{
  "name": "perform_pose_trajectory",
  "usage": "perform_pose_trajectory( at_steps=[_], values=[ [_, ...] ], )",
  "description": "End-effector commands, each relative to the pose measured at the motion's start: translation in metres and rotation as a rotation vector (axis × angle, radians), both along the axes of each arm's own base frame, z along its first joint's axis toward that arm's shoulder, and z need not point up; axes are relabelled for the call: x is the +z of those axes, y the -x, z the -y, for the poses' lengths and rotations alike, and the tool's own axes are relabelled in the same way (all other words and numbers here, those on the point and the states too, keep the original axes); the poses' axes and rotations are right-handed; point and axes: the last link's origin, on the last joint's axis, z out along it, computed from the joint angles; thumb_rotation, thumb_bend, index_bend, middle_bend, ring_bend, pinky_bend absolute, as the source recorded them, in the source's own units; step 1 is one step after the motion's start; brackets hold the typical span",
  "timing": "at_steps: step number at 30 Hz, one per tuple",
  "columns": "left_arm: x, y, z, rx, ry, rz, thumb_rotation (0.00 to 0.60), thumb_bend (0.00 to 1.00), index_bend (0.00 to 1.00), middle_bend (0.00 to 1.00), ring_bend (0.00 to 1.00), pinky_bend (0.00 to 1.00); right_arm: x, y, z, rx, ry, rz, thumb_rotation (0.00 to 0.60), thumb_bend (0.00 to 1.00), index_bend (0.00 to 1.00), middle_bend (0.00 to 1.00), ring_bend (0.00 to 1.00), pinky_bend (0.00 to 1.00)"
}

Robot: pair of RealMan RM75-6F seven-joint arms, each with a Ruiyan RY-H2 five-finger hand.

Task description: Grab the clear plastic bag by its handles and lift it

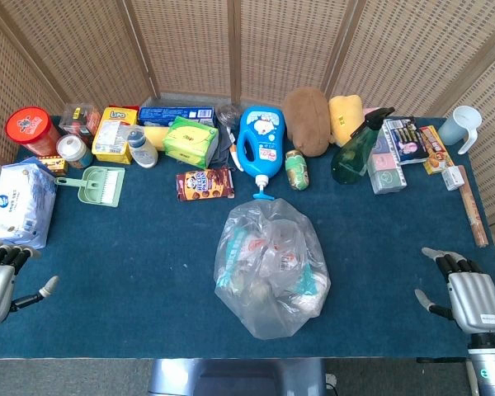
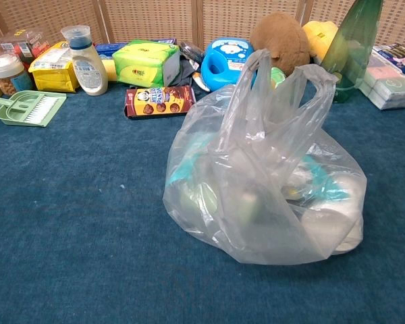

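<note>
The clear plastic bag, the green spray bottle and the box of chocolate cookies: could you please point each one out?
clear plastic bag (image 2: pixel 256 196), chest view, front of its bulging body.
green spray bottle (image 1: pixel 352 153), head view, middle of its body.
box of chocolate cookies (image 2: pixel 159 100), chest view, printed front face.

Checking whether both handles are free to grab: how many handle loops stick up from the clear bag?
2: the left handle and the right handle stand side by side atop the clear plastic bag, both untouched.
</note>
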Motion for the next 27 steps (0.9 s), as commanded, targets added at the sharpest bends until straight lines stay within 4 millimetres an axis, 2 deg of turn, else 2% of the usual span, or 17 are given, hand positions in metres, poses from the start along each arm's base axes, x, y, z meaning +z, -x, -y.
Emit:
perform_pose_trajectory(
  at_steps=[1, 14, 16, 22, 24, 27],
  values=[
    [-0.001, 0.0, 0.0, 0.003, 0.001, 0.001, 0.0, 0.21, 0.32, 0.31, 0.23, 0.13, 0.0, 0.0, 0.001, 0.0, 0.0, 0.0, 0.511, 0.3, 0.2, 0.28, 0.25, 0.27],
    [0.001, -0.003, 0.001, -0.016, -0.005, 0.004, 0.0, 0.21, 0.32, 0.31, 0.23, 0.13, 0.0, -0.005, -0.002, 0.017, -0.029, 0.077, 0.511, 0.3, 0.2, 0.28, 0.25, 0.27],
    [0.004, -0.005, 0.001, -0.029, -0.009, 0.007, 0.0, 0.21, 0.32, 0.31, 0.23, 0.13, -0.001, -0.009, -0.005, 0.018, -0.046, 0.167, 0.511, 0.3, 0.2, 0.28, 0.25, 0.27],
    [0.009, -0.01, -0.001, -0.059, -0.021, 0.011, 0.0, 0.21, 0.32, 0.31, 0.23, 0.13, -0.001, -0.015, -0.004, 0.025, -0.102, 0.289, 0.507, 0.3, 0.2, 0.28, 0.27, 0.27],
    [0.011, -0.012, -0.003, -0.073, -0.022, 0.009, 0.0, 0.21, 0.32, 0.31, 0.23, 0.13, -0.002, -0.017, -0.003, 0.03, -0.12, 0.315, 0.479, 0.29, 0.2, 0.29, 0.27, 0.27],
    [0.014, -0.016, -0.005, -0.089, -0.022, 0.005, 0.0, 0.21, 0.32, 0.31, 0.23, 0.13, -0.005, -0.021, -0.002, 0.035, -0.142, 0.341, 0.334, 0.25, 0.2, 0.29, 0.28, 0.27]
  ],
)
